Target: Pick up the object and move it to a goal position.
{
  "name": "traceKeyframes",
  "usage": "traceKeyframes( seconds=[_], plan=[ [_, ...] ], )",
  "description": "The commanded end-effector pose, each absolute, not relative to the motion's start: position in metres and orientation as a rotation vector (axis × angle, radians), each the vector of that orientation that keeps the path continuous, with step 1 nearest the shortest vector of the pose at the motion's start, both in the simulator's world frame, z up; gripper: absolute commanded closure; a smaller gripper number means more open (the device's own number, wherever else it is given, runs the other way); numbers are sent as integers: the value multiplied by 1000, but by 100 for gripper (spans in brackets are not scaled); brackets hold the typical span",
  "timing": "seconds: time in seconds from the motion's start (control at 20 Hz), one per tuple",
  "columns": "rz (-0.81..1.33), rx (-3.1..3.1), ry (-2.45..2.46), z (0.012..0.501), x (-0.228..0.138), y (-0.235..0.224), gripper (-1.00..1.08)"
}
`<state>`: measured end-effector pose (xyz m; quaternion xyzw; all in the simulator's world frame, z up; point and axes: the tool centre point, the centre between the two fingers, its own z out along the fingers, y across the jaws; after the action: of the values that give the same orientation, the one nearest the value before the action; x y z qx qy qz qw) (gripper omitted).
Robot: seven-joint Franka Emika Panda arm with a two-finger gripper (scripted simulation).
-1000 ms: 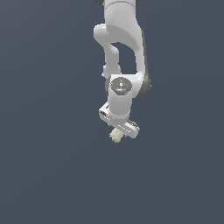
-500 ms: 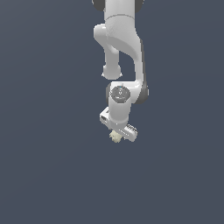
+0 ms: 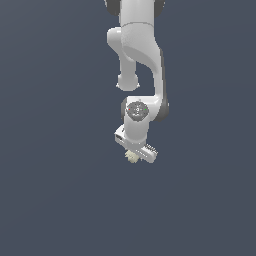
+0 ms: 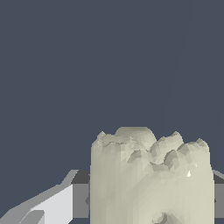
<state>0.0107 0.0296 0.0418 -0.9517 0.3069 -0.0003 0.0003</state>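
Cream, ridged object (image 4: 151, 177) pinched in the end effector (image 3: 133, 156), long axis running out along the fingers (image 4: 52, 203).

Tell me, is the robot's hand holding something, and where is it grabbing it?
Yes. The hand holds the small cream lumpy object, squeezed by its sides between the fingers; its ridged end pokes out.

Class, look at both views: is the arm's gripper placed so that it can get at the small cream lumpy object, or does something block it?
Probably yes. The cream object sits right under the gripper, and the wrist view shows it between the fingers. Nothing else is near; it looks already gripped, though contact is not clear.
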Motion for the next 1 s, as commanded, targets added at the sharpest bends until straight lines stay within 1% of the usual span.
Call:
traceKeyframes(
  seconds=[0.0, 0.5, 0.75, 0.95],
  plan=[
    [0, -2990, 965, 41, 10, 29, 108],
    [-1, -2989, 964, 48, 10, 32, 108],
    [-1, -2989, 964, 69, 7, 40, 108],
    [-1, -2989, 964, 95, 3, 50, 108]
  ],
)
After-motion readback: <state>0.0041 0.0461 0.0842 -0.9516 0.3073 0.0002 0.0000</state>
